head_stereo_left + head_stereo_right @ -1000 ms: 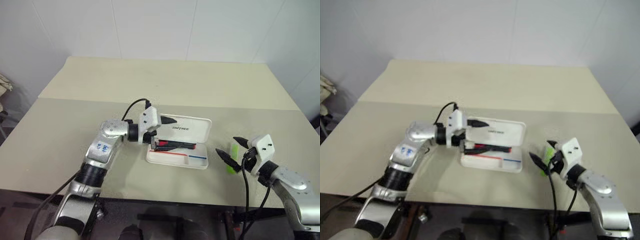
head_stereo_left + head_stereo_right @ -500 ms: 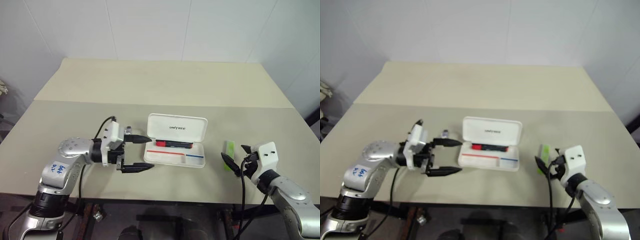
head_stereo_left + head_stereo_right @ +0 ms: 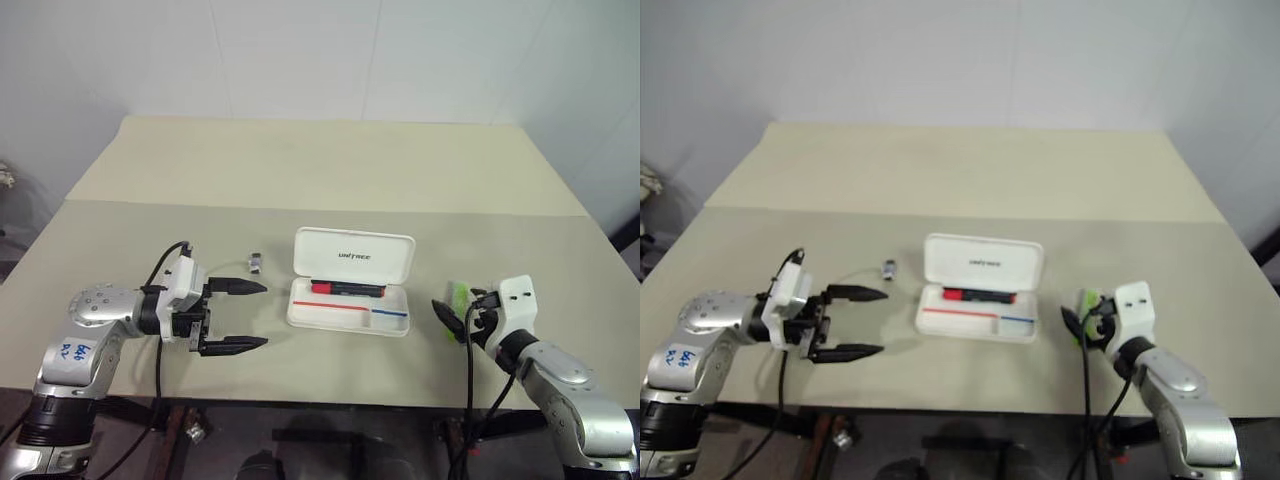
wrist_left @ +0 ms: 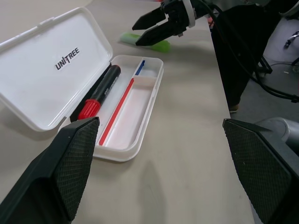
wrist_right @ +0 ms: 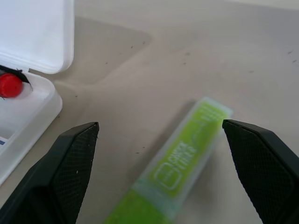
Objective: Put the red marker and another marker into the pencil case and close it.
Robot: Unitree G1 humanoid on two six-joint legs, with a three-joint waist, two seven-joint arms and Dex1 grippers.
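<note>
Lying open near the middle of the beige table (image 3: 330, 170), the pencil case (image 3: 350, 294) has its white lid tipped up on the far side, dark lettering on the lid's inner face, and a red and blue stripe running along the tray. The red marker (image 3: 346, 288) rests inside the tray along its far edge, against the hinge side; in the left wrist view its black barrel and red cap end (image 4: 88, 110) are plain, lying lengthwise beside the lid. Another marker (image 3: 460, 297), lime green, lies flat on the table to the right of the case, well clear of it and outside it. The right gripper (image 3: 460, 311) hangs just over this green marker with its two black fingers spread apart, one on either side of it; the right wrist view shows the green body (image 5: 180, 175) lying between the fingertips, which do not press on it. The left gripper (image 3: 240, 316) sits to the left of the case, apart from it, pointing right toward the case, its two black fingers wide apart with nothing between them. A small grey-black clip-like piece (image 3: 256, 263) lies on the table just left of the lid, a little farther back than the left gripper. A white wall (image 3: 320, 50) stands behind the far edge of the table.
</note>
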